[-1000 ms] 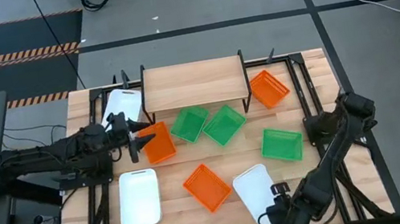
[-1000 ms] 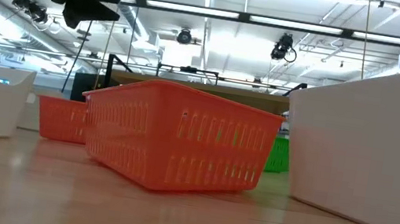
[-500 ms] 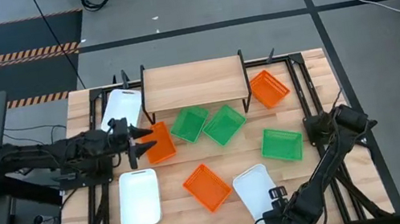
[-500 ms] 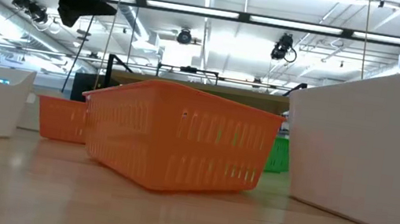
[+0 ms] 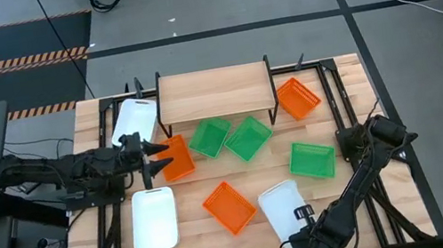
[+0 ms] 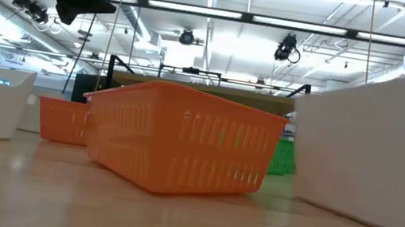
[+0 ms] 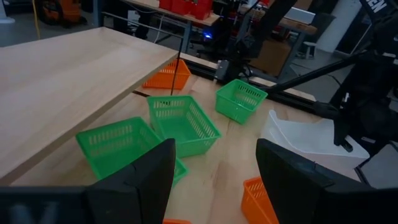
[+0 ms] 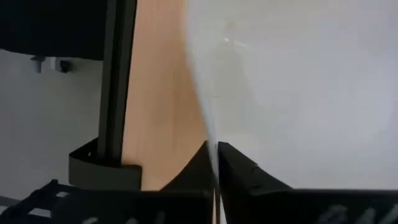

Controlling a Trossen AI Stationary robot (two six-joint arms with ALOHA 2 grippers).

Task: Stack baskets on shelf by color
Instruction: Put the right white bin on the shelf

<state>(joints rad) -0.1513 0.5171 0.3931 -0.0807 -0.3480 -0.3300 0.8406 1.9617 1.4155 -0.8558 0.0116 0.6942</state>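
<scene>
High view alone laid out the whole table: the shelf [image 5: 216,91] stood at the far edge with its plank top bare, and all nine baskets lay on the tabletop [image 5: 350,84]. The left gripper [image 5: 155,156] was held over the orange basket [image 5: 176,157] beside the shelf's left leg, its fingers spread apart. The right gripper [image 5: 301,235] was seen at the near edge of the white basket [image 5: 282,207].

Only the right wrist view showed how that basket was held: its thin white wall [image 8: 208,124] was pinched between the two dark fingers [image 8: 189,171], clamped together on the rim.

The left wrist view showed three green baskets [image 7: 182,123] beyond the parted fingers [image 7: 292,168], the shelf's plank [image 7: 68,68] alongside, and part of a white word on dark equipment in the room, too cropped to be read.

At table height, an orange basket [image 6: 181,147] filled the middle, a white wall [image 6: 378,148] beside it. No legible labels could be made out on the baskets.
</scene>
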